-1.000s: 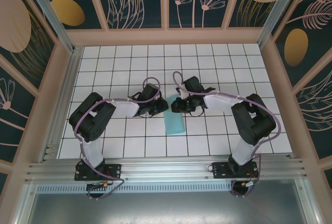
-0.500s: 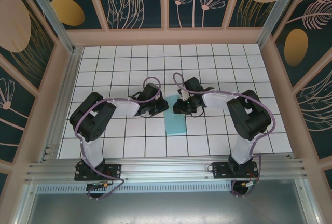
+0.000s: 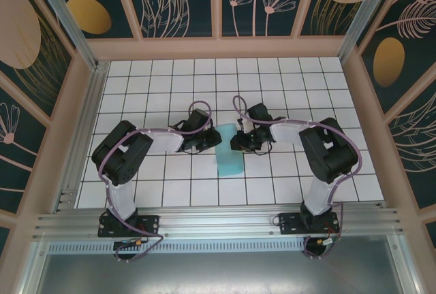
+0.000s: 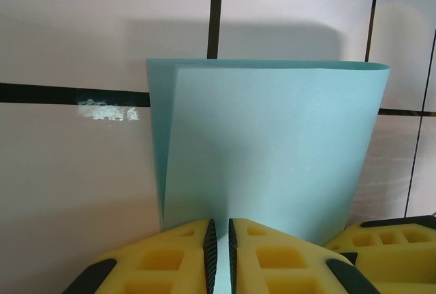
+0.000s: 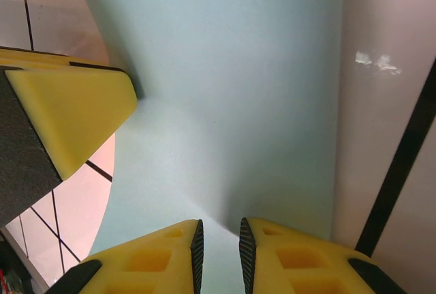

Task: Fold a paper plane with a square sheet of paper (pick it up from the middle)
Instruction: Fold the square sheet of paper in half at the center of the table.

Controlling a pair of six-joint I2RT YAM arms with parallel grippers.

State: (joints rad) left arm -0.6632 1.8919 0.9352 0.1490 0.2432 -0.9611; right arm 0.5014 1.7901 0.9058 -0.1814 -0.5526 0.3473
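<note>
Right gripper [image 3: 237, 143]: shifted slightly toward its own side since a second ago; fingers part open over the square sheet of paper [image 3: 228, 152]. Left gripper [image 4: 219, 231]: clamped on the opposite edge. Sheet: folded double, between both grippers, mid-table [image 3: 163, 76].

Top camera looks down from the near edge; both wrist cameras closely face the same folded teal-blue paper sheet [image 3: 229, 158].
</note>
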